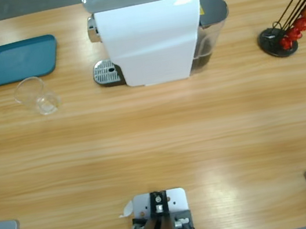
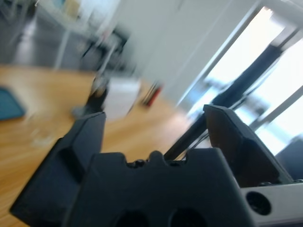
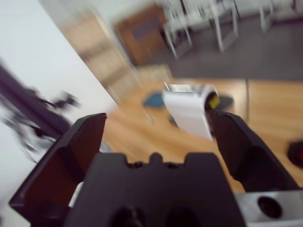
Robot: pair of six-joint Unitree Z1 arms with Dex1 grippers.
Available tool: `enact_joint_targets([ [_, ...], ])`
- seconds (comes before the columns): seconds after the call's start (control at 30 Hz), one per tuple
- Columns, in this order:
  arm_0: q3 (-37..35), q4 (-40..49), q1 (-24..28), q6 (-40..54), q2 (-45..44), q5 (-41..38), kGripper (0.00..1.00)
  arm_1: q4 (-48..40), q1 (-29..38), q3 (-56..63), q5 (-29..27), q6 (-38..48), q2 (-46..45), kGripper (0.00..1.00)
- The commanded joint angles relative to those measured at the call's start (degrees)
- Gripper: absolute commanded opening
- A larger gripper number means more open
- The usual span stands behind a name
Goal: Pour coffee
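No coffee shows in any view. A white coffee machine (image 1: 148,33) stands at the back middle of the table, with a silver drip grate (image 1: 106,72) at its left foot. An empty clear glass cup (image 1: 36,96) rests to the left of it, near a teal tray (image 1: 19,59). Only the bases of both arms appear in the high view. My left gripper (image 2: 154,118) is open and empty, held up and facing the distant machine (image 2: 120,97). My right gripper (image 3: 157,118) is also open and empty, with the machine (image 3: 189,111) far beyond its jaws.
A black stand with red capsules (image 1: 293,23) sits at the back right of the table. Bare wooden tabletop (image 1: 163,142) stretches between the machine and the front edge. Both wrist views also take in the room beyond the table.
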Motion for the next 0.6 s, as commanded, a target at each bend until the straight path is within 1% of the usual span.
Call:
enact_joint_targets([
  [0.03,9.9,5.3,-1.3,10.0,3.1,0.5,0.996,4.0,0.3,11.0,-6.9,-4.1,7.8,1.000],
  [0.07,10.0,5.4,-1.3,8.5,3.4,2.4,0.996,3.9,0.3,13.0,-7.6,-11.0,8.1,1.000],
  [0.1,10.0,5.4,-1.3,8.5,5.4,2.3,0.996,3.8,0.3,14.9,-7.5,-13.6,8.2,1.000],
  [0.17,11.2,3.6,-1.3,8.4,12.1,1.8,0.996,0.2,0.3,19.6,-6.2,-13.8,5.8,1.000],
  [0.2,14.0,-0.7,-1.3,8.3,14.6,1.8,0.997,-0.3,0.3,20.2,-6.2,-13.5,5.2,1.000],
  [0.27,19.7,-9.3,-1.3,9.5,15.0,2.3,0.996,-0.3,0.3,20.1,-6.3,-13.8,6.9,1.000],
  [0.3,22.0,-12.1,-1.3,10.0,14.6,3.9,0.996,-0.3,0.3,19.9,-6.3,-14.8,8.1,1.000],
  [0.43,22.7,-12.1,-1.3,14.8,13.7,5.6,0.990,0.8,0.3,17.2,-6.2,-16.8,13.9,1.000],
  [0.5,22.7,-11.9,-1.3,15.9,15.1,8.1,0.945,2.6,0.3,15.5,-5.7,-19.2,17.4,1.000],
  [0.57,23.5,-11.9,-1.3,15.8,17.2,4.7,0.904,3.7,0.3,14.3,-4.8,-21.0,19.6,1.000],
  [0.6,23.9,-11.9,-1.3,16.0,17.8,4.4,0.905,3.9,0.3,14.3,-4.8,-21.0,19.6,1.000],
])
